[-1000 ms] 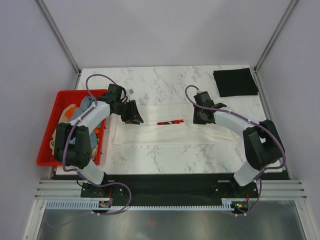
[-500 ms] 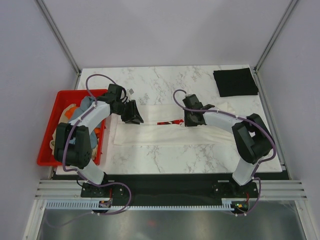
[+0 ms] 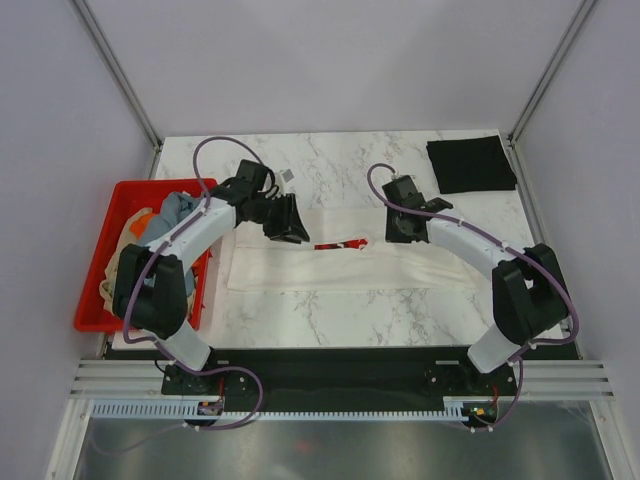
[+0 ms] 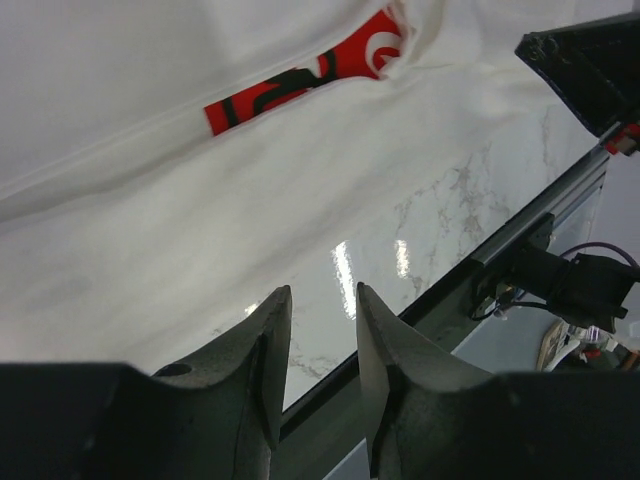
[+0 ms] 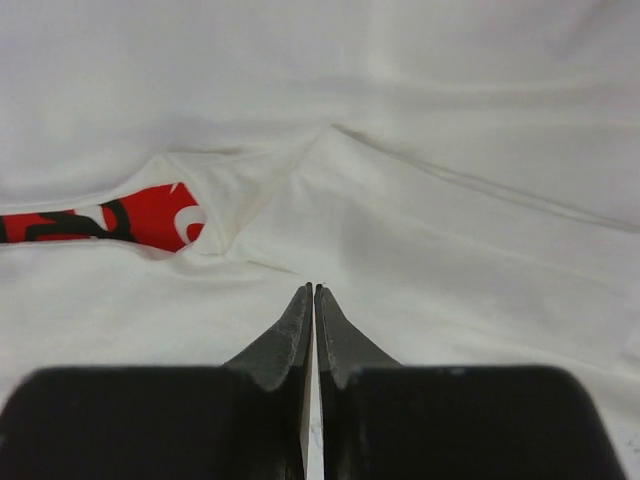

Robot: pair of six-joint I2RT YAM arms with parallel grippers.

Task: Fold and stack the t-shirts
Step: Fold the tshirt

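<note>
Cream-white t-shirt (image 3: 330, 268), folded into a long band, lies at the centre of the table (image 3: 330, 165). Left gripper (image 3: 290, 226), jaws slightly parted and empty, hovers at its 10 o'clock; right gripper (image 3: 400, 230), jaws closed on nothing, at its 1 o'clock. Folding seems midway: the next move likely calls for pinching the ends for a crosswise fold.

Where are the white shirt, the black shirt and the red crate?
white shirt (image 3: 330, 270): top view, on its near folded strip.
black shirt (image 3: 470, 165): top view, middle of the folded square.
red crate (image 3: 145, 185): top view, on its far rim.
</note>
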